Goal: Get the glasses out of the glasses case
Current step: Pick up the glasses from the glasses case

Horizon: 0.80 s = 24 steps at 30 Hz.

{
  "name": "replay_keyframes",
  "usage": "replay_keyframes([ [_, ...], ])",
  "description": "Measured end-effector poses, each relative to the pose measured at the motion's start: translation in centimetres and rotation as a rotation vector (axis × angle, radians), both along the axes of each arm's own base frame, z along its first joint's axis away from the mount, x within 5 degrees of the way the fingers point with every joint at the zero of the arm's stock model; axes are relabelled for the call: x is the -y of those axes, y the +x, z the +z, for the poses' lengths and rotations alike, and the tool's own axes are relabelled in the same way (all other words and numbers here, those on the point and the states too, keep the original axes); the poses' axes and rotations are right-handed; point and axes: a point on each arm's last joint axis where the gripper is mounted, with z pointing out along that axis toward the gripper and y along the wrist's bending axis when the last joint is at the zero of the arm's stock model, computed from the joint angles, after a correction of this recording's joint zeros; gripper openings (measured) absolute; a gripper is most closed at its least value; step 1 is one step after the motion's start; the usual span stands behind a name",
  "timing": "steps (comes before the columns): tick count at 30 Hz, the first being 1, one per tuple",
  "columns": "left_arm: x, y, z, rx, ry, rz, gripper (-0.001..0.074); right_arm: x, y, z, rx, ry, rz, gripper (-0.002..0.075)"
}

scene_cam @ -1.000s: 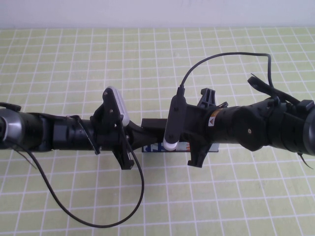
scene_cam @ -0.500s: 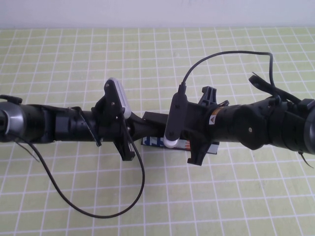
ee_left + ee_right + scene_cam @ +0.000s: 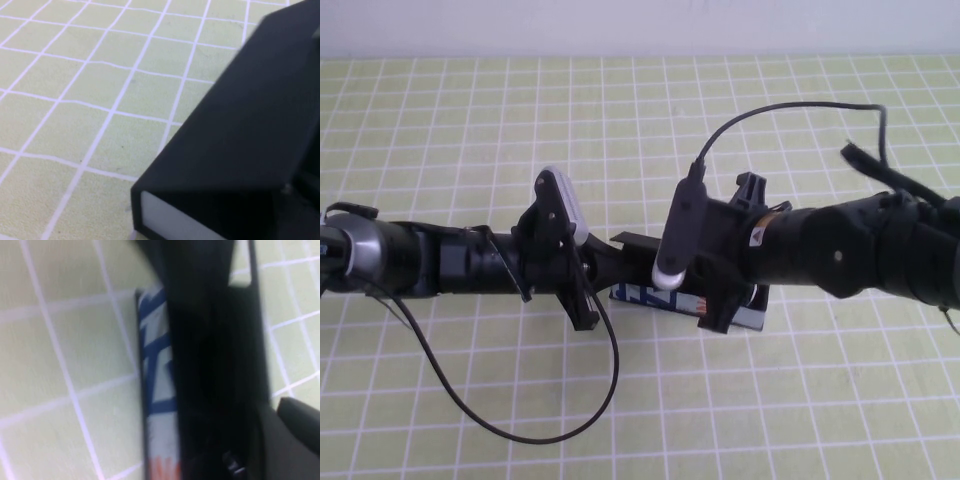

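The glasses case [image 3: 645, 296] lies at the table's middle, its white side with blue and orange-red print facing me. Its black lid [image 3: 632, 241] is tilted up at the left end. My left gripper [image 3: 610, 262] reaches in from the left and is shut on that lid; in the left wrist view the lid [image 3: 250, 100] fills the right side above the case's white side [image 3: 170, 222]. My right gripper [image 3: 703, 290] sits over the case's right half. The right wrist view shows the printed side [image 3: 157, 390] and a dark inside [image 3: 215, 365]. The glasses are hidden.
The case lies on a green cloth with a white grid [image 3: 470, 120] that covers the whole table. A black cable [image 3: 520, 430] loops from the left arm toward the front. Another cable [image 3: 790, 108] arcs above the right arm. A white wall runs along the back.
The lid's left end has risen and now tilts up. My left gripper has barely moved. My right wrist has risen a little over the case.
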Motion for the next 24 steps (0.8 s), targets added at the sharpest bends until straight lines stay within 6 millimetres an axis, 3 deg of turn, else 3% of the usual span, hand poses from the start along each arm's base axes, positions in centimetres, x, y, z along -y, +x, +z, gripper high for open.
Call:
replay_keyframes([
  [5,0.0,0.0,-0.1,-0.002,-0.002,-0.003,-0.0004,0.5,-1.7,4.0,-0.092,0.195,-0.089,0.0131],
  [9,0.0,0.0,0.0,-0.002,-0.004,-0.004,-0.0004,0.3,-3.5,5.1,-0.292,0.311,-0.112,0.0078],
  [13,0.0,0.0,0.0,-0.002,-0.007,-0.007,-0.0004,-0.1,-3.9,3.9,-0.454,0.346,-0.169,0.0001],
  [20,-0.6,0.1,0.0,-0.010,-0.029,-0.013,-0.0004,-0.4,-2.5,-0.8,-0.580,0.285,-0.357,-0.0016],
  [24,-1.3,0.3,0.1,-0.026,-0.040,0.004,-0.0004,-0.1,-0.2,-0.5,-0.556,0.336,-0.441,-0.0016],
])
